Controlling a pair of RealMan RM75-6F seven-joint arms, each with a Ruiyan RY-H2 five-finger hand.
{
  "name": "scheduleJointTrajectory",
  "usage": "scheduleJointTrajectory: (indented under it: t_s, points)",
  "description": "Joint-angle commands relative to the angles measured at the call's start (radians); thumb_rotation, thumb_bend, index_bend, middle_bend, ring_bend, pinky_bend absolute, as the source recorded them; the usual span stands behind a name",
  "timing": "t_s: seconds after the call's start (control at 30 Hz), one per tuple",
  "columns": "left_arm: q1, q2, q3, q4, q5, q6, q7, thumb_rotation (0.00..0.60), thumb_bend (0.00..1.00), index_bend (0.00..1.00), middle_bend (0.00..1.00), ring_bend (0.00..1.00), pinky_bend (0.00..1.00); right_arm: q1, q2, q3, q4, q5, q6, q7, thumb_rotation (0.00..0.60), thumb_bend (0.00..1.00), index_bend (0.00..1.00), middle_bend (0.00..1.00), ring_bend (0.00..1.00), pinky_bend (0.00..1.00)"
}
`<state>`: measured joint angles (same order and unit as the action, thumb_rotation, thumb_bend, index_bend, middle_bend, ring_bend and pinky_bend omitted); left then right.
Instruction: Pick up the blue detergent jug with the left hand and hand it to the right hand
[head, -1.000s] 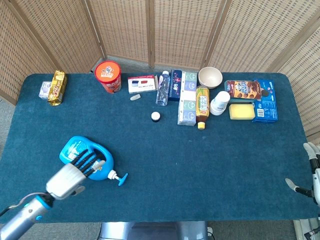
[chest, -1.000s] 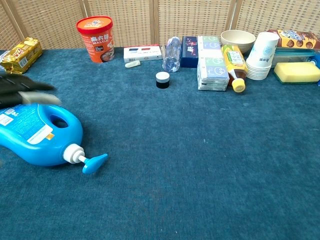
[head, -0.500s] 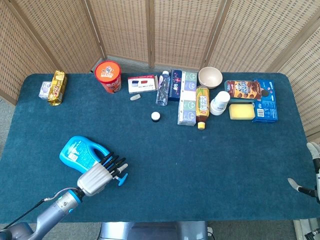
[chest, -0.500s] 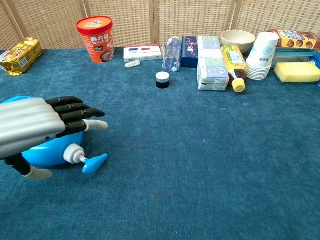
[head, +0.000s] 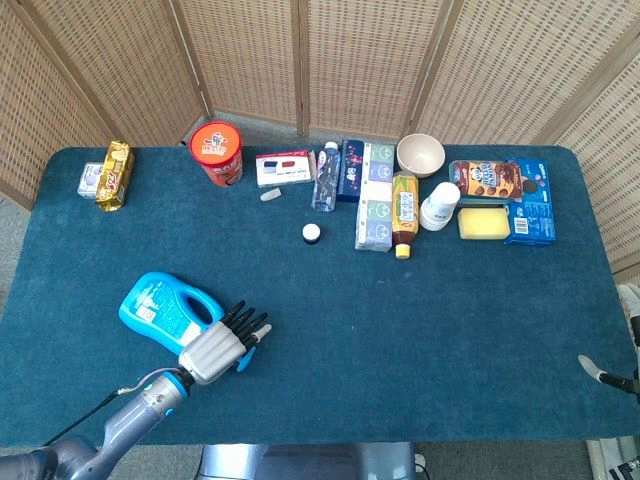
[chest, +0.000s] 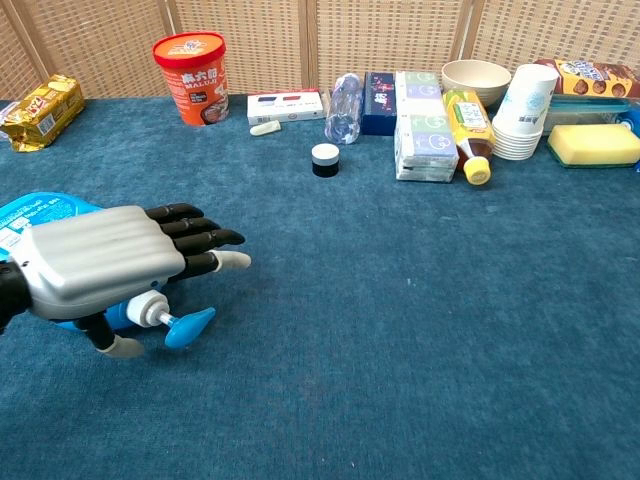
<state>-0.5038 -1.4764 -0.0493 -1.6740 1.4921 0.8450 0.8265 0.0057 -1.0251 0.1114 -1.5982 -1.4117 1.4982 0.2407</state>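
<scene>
The blue detergent jug (head: 160, 308) lies on its side on the blue cloth at the front left, its pump nozzle (chest: 186, 326) pointing right. My left hand (head: 218, 345) hovers flat over the jug's neck end, fingers stretched out and apart, holding nothing; in the chest view the left hand (chest: 110, 262) covers most of the jug (chest: 30, 212). Only a sliver of my right hand (head: 622, 345) shows at the right edge of the head view, too little to read its fingers.
A row of goods lines the far side: orange tub (head: 217, 152), plastic bottle (head: 325, 178), boxes (head: 374, 208), tea bottle (head: 404, 212), bowl (head: 420, 154), paper cups (head: 439, 205), sponge (head: 484, 222). A small jar (head: 312, 233) stands mid-table. Snack packs (head: 113, 175) sit far left.
My left hand slid from on top of the jug's handle toward the right and down, now over the pump end. The jug has not moved.
</scene>
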Motion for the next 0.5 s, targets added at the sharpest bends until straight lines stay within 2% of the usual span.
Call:
scheduleJointTrajectory:
  t_s: [0.03,0.2,0.3,0.4,0.5]
  points:
    - [-0.014,-0.009,0.000,-0.006,-0.042,-0.006,0.034,0.600,0.00,0.02,0.00,0.00,0.00,0.000,0.001,0.001,0.001,0.002,-0.001,0.003,0.600,0.00,0.00,0.00,0.00,0.00]
    - [-0.025,-0.012,0.007,-0.021,-0.119,0.002,0.110,0.600,0.00,0.08,0.01,0.00,0.08,0.000,0.002,0.002,0.002,-0.001,-0.001,0.012,0.600,0.00,0.00,0.00,0.00,0.00]
    - [-0.032,-0.018,0.014,-0.022,-0.142,0.017,0.137,0.600,0.00,0.17,0.10,0.02,0.18,0.000,0.003,0.002,0.003,-0.008,0.003,0.019,0.600,0.00,0.00,0.00,0.00,0.00]
    - [-0.038,-0.023,0.023,-0.017,-0.146,0.037,0.153,0.600,0.04,0.30,0.25,0.13,0.34,-0.002,0.001,0.001,0.008,-0.027,0.018,0.038,0.600,0.00,0.00,0.00,0.00,0.00]
    - [-0.044,-0.032,0.036,-0.005,-0.147,0.059,0.179,0.600,0.13,0.42,0.35,0.25,0.42,-0.005,0.002,0.000,0.012,-0.047,0.035,0.061,0.600,0.00,0.00,0.00,0.00,0.00]
